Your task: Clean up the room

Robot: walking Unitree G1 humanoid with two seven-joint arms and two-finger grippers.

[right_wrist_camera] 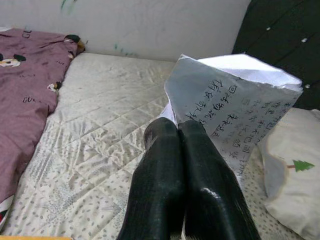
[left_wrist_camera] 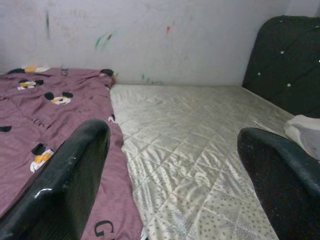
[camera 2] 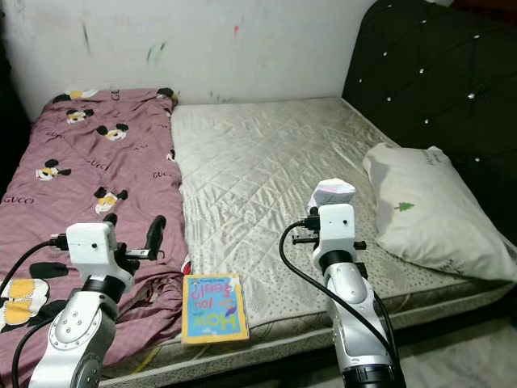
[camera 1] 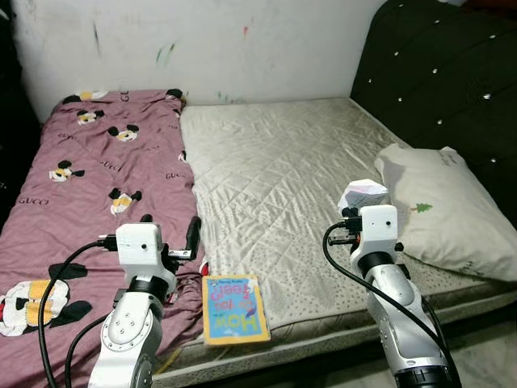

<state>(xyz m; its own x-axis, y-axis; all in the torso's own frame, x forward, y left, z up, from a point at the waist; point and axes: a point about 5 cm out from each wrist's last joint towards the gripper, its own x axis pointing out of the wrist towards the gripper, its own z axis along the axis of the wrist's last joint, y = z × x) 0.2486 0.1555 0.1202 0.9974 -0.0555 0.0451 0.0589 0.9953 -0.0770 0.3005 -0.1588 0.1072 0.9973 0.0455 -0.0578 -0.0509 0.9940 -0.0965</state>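
My right gripper (right_wrist_camera: pixel 179 131) is shut on a white sheet of paper (right_wrist_camera: pixel 235 102) with handwritten lines on it. It holds the paper (camera 1: pixel 365 192) above the right part of the grey quilted mattress (camera 1: pixel 275 170), just left of the pillow (camera 1: pixel 444 206). My left gripper (left_wrist_camera: pixel 175 137) stands open with nothing between its fingers, over the seam between the purple cartoon-mouse sheet (camera 1: pixel 105 170) and the mattress. A colourful children's book (camera 1: pixel 234 309) lies flat at the mattress's front edge, between my two arms.
A dark tufted headboard (camera 1: pixel 436 73) rises at the right behind the pillow. A white wall (camera 1: pixel 226 40) with paint marks runs along the far side of the bed. The floor (camera 1: pixel 485 347) shows at the lower right.
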